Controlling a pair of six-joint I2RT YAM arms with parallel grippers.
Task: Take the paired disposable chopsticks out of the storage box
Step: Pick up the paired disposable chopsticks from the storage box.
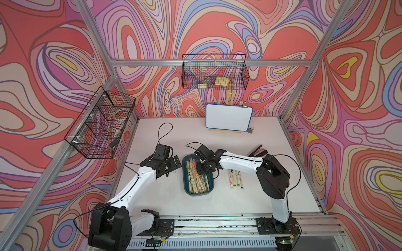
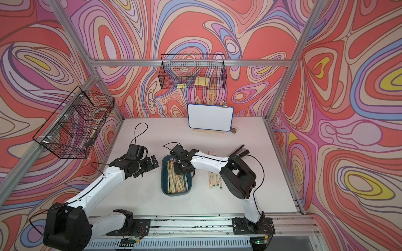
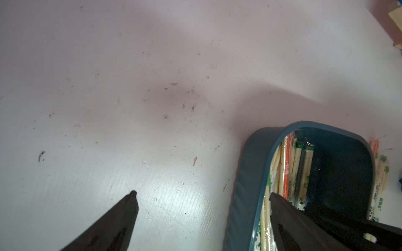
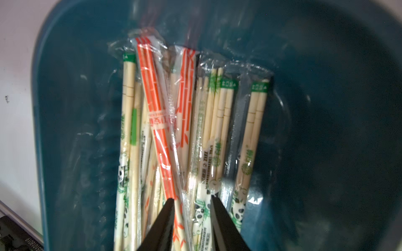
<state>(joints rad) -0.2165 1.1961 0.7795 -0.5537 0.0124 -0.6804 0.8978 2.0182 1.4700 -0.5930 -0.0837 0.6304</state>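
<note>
While the right gripper (image 4: 193,201) dips into the pile of wrapped chopsticks (image 4: 165,121), jaws narrowed astride one sleeve (whether they pinch it cannot be told), the left gripper (image 3: 202,194) hangs wide apart beside the blue box (image 1: 199,194), centre frame in both top views. Four pairs (image 1: 235,178) lie on the table (image 1: 239,195) to its right; most are not yet out.

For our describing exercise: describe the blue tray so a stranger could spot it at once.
Find the white table. Near its middle lies a shallow tray with rounded corners, full of wrapped chopsticks. It alone is dark blue-green; the wire baskets are black and hang above.
</note>
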